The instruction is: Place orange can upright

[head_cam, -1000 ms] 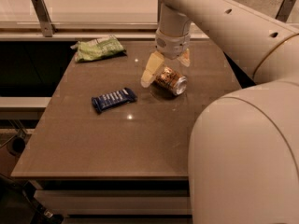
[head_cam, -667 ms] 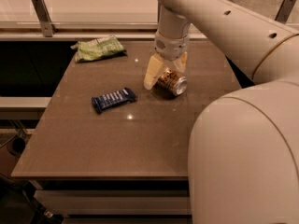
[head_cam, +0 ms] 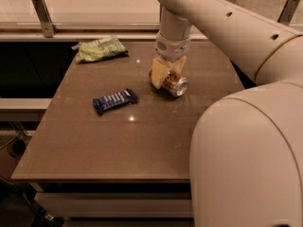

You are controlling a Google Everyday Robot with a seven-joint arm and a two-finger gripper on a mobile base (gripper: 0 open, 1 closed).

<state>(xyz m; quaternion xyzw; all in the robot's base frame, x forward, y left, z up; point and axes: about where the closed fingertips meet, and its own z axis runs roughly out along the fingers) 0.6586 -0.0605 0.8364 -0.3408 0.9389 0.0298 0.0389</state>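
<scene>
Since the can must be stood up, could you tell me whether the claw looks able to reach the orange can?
Likely yes: the claw sits right at the orange can, which lies on its side on the table; the blue candy bar and green packet lie well aside.

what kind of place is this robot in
Probably an office break area: a brown table holds a green snack bag, a blue candy bar and the orange can, with the gripper at the can; metal railing behind.
</scene>
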